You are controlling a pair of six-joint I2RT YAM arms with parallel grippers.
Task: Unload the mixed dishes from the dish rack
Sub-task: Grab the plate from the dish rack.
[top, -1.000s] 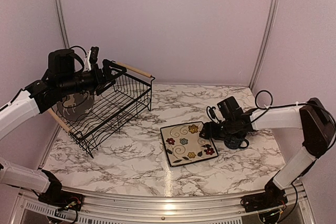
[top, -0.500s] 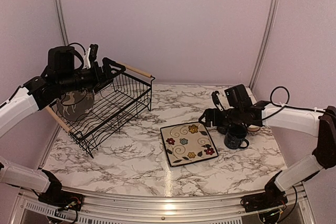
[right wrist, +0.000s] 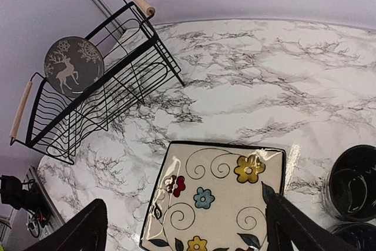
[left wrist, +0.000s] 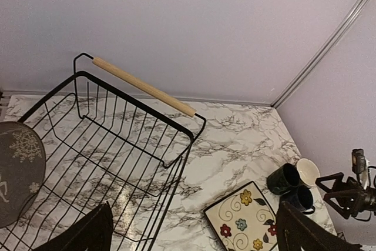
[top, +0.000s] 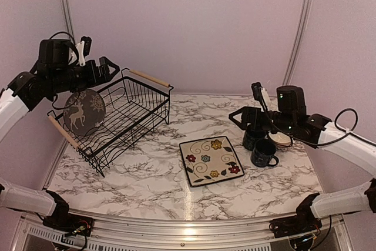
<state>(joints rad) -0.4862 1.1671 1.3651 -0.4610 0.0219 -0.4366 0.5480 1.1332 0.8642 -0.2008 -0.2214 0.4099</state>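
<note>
The black wire dish rack [top: 141, 123] stands at the back left, with wooden handles at both ends. A round grey deer plate [top: 84, 111] stands upright in its left end; the rack holds nothing else that I can see. The square flowered plate [top: 211, 160] lies flat mid-table. Two dark mugs [top: 254, 137] [top: 262, 153] and a small pale bowl [top: 282, 139] sit to its right. My left gripper [top: 104, 70] hovers open and empty above the rack's left end. My right gripper [top: 244, 117] is open and empty above the mugs.
The left wrist view shows the rack [left wrist: 144, 86], deer plate [left wrist: 17, 168], square plate [left wrist: 244, 224] and mugs [left wrist: 284, 177]. The right wrist view shows the rack [right wrist: 88, 116], deer plate [right wrist: 73, 66], square plate [right wrist: 217, 195] and a mug [right wrist: 352, 183]. Pink walls close the back and sides.
My right gripper has let go of a mug beside the square plate and risen up. My left gripper has lifted and drawn back left, uncovering the deer plate.
</note>
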